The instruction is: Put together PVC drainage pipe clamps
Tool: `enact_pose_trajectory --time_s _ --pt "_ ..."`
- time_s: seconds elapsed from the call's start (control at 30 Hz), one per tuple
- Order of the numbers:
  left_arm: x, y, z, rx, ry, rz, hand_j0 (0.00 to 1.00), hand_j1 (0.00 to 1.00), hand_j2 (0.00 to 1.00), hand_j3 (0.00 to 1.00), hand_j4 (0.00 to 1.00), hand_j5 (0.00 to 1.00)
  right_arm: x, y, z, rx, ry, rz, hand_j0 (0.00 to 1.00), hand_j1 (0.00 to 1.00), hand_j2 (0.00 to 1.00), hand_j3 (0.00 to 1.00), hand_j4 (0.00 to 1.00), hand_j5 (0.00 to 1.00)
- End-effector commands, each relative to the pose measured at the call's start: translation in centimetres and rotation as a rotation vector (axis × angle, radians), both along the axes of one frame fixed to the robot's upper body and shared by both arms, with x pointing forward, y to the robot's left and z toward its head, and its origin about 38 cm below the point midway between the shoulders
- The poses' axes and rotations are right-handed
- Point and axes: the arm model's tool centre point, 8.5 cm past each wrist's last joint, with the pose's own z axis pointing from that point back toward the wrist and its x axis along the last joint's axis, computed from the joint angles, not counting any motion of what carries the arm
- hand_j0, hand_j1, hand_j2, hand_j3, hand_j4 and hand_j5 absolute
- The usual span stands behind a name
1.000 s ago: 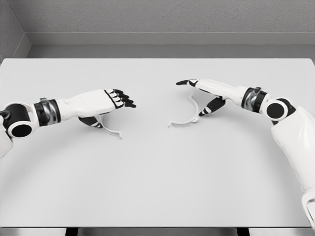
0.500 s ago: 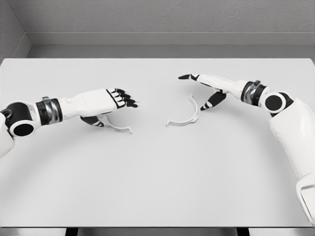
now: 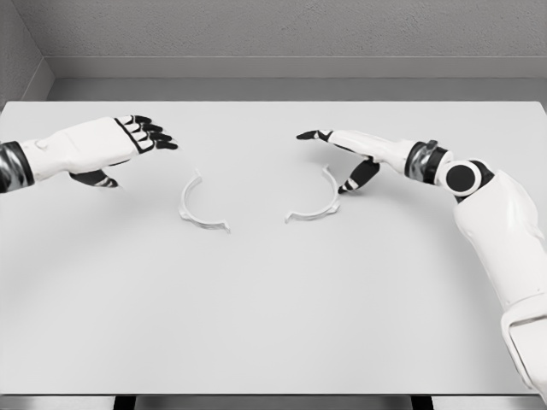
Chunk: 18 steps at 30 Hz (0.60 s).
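Note:
Two white half-ring clamp pieces lie on the white table (image 3: 273, 299). The left clamp half (image 3: 197, 207) curves open toward the right; the right clamp half (image 3: 318, 202) curves open toward the left. A gap separates them. My left hand (image 3: 128, 141) hovers up and left of the left half, fingers relaxed and holding nothing. My right hand (image 3: 335, 152) reaches in above the right half, index finger stretched left, thumb hanging down beside the clamp's upper end, nothing grasped.
A grey wall (image 3: 273, 34) stands behind the table's far edge. The table's front edge (image 3: 273, 395) runs along the bottom of the view.
My left hand has let go of the left clamp half and pulled back up and to the left. The right hand has shifted slightly left; both halves now rest on the table.

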Motion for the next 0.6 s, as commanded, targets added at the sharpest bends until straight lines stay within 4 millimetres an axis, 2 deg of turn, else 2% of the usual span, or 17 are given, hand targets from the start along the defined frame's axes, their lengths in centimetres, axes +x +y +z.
enact_pose_trajectory --time_s 0.0,0.17,0.37,0.57 --pt "0.9 0.6 -1.1 0.005 0.013 0.040 1.00 1.00 1.00 1.00 1.00 1.00 0.0 0.3 0.1 0.013 -0.001 0.001 1.00 1.00 1.00 1.00 1.00 1.00" --pt "1.7 -3.3 -1.9 -0.002 -0.004 -0.021 1.00 1.00 1.00 1.00 1.00 1.00 0.0 1.2 0.2 0.025 -0.001 0.013 1.00 1.00 1.00 1.00 1.00 1.00" --pt "2.2 -5.9 -3.1 -0.025 0.017 -0.055 1.00 1.00 1.00 1.00 1.00 1.00 0.1 2.1 0.4 0.036 -0.005 0.024 1.00 1.00 1.00 1.00 1.00 1.00" --pt "2.0 -6.1 -3.9 -0.018 0.035 -0.062 1.00 1.00 1.00 1.00 1.00 1.00 0.1 2.2 0.3 0.038 -0.004 0.026 1.00 1.00 1.00 1.00 1.00 1.00"
